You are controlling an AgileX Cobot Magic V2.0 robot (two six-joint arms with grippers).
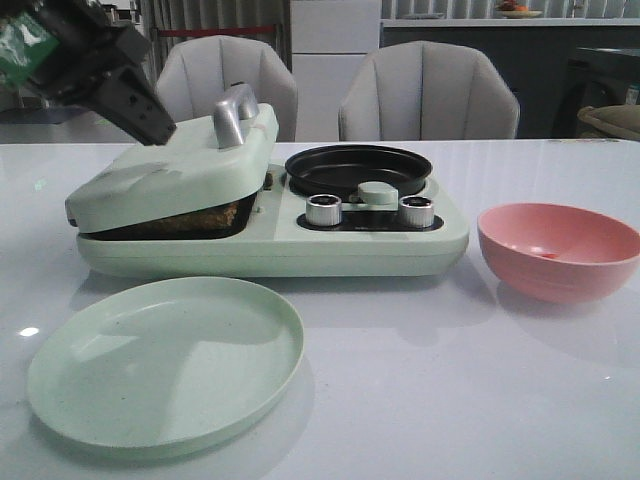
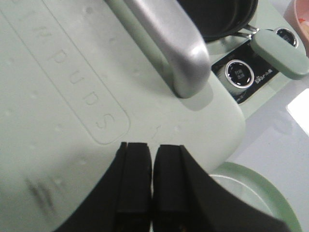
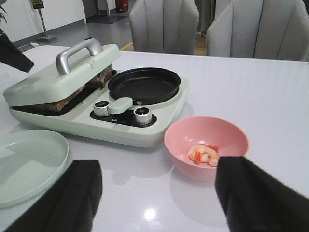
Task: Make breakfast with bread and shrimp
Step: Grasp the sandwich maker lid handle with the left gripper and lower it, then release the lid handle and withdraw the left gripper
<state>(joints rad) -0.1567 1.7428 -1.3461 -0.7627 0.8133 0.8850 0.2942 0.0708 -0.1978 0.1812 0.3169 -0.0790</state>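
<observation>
While bread [image 1: 195, 217] sits clamped under press lid [image 1: 175, 165], shrimp [image 3: 203, 154] is seen in pink bowl [image 3: 179, 136], just ahead between wide-spread right gripper [image 3: 157, 193] fingers; left gripper [image 2: 152, 186], pinched narrow, empty, moving over lid; right arm judged nearer.

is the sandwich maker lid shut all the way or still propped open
Propped open. The lid tilts over the bread, with a gap at the front edge in the front view. The left pincer, shut, hangs above it.

A dining room: glossy white table [image 1: 420, 380], grey upholstered chairs [image 1: 428, 92], breakfast maker [image 1: 270, 215]
</observation>
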